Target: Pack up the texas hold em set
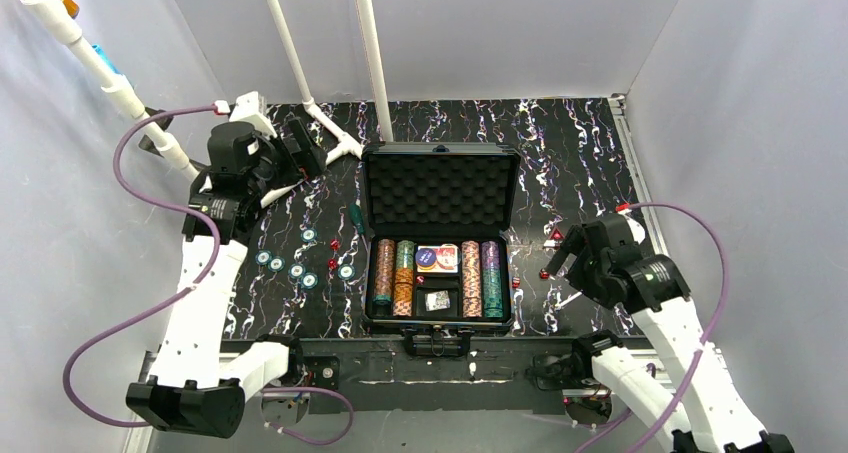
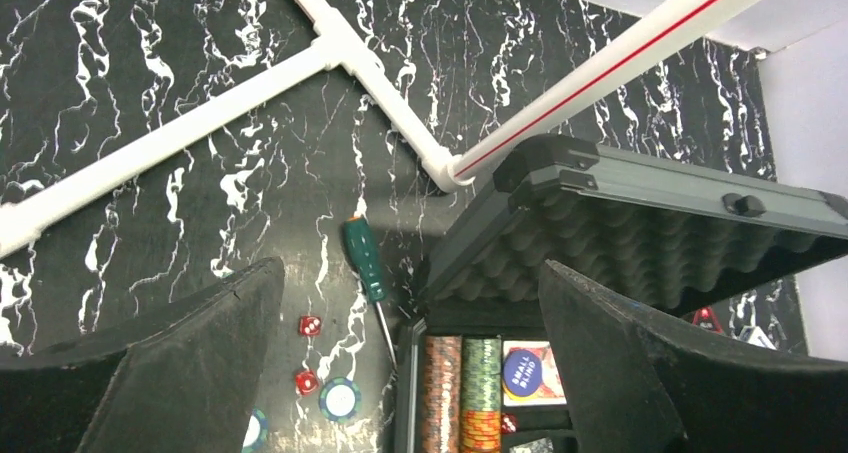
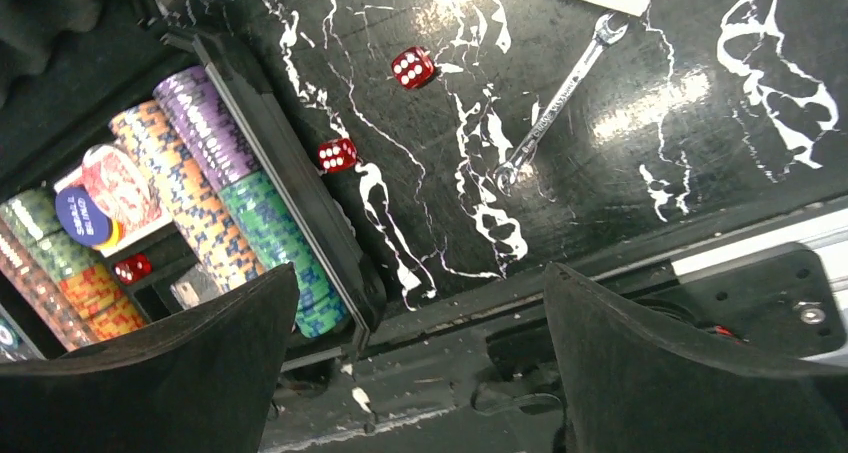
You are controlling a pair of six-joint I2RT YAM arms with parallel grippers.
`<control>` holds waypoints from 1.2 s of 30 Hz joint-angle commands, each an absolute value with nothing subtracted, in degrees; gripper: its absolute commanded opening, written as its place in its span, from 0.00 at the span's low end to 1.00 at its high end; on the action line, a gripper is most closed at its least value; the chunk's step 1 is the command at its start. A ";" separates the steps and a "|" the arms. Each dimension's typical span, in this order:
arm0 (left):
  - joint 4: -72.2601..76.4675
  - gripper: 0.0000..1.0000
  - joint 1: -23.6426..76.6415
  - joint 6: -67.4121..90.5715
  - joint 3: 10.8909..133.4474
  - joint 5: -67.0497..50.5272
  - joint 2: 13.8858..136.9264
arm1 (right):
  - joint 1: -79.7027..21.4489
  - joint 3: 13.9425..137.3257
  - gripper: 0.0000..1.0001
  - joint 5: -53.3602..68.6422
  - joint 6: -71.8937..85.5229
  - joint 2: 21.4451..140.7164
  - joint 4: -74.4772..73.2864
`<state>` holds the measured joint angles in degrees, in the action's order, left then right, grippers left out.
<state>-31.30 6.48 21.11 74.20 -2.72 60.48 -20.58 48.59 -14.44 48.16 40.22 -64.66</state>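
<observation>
Evidently unfinished: the black case [image 1: 440,188] lies open at the counter's near edge, lid up to receive teal chips [image 1: 297,270] and red dice [image 3: 413,66] scattered alongside; both arms' jaws gape wide, empty.

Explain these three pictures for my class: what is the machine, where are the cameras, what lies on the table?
Two white robot arms stand at a black marbled table. One picture looks down from above; two come from wrist cameras. The left claw and right claw are open, holding nothing. A black hard case stands open, striped poker chips stacked inside. Around it lie loose teal chips, small red dice, a green-handled screwdriver and a silver wrench.
</observation>
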 commanded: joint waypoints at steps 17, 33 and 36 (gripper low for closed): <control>-20.84 0.99 6.56 17.22 58.90 -9.93 54.76 | -8.63 43.26 0.66 -2.35 43.90 71.07 -43.25; -20.92 0.99 7.64 17.26 58.81 -10.24 54.77 | -3.91 44.75 0.60 -3.30 59.03 78.16 -41.90; -20.93 0.99 7.65 17.32 58.82 -10.48 54.96 | -3.75 45.67 0.59 -3.51 60.66 78.73 -42.47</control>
